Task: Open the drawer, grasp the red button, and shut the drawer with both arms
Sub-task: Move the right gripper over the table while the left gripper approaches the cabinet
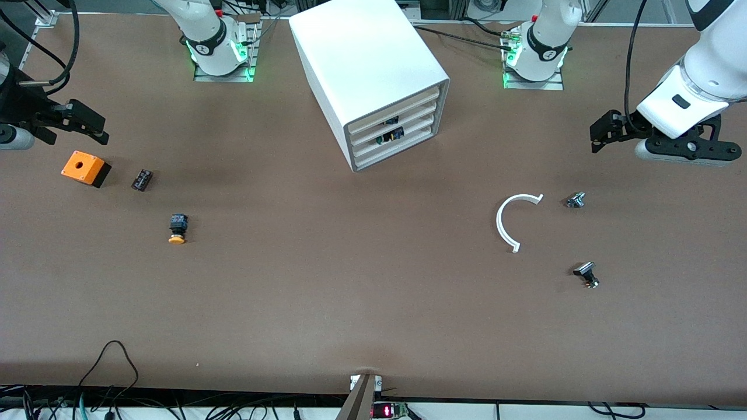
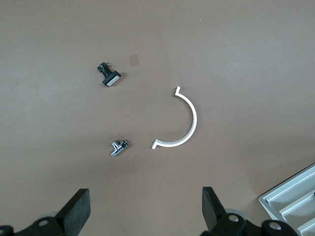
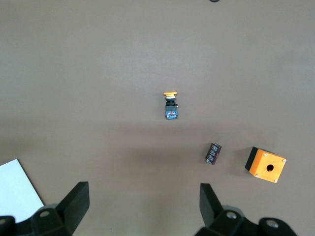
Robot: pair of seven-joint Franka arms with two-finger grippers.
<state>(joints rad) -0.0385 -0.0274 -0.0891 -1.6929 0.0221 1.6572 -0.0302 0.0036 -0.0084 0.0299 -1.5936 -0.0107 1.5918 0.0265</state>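
The white cabinet stands at the table's middle, near the arms' bases. Its three white drawers are all shut; small dark parts show in the gaps between them. The red-capped button is hidden. My left gripper hangs open and empty over the table at the left arm's end; its wrist view shows bare table between the jaws and a corner of the cabinet. My right gripper hangs open and empty at the right arm's end, above the orange box; it also shows in its wrist view.
An orange box with a hole, a small black part and a yellow-capped button lie toward the right arm's end. A white curved piece, a metal part and a black part lie toward the left arm's end.
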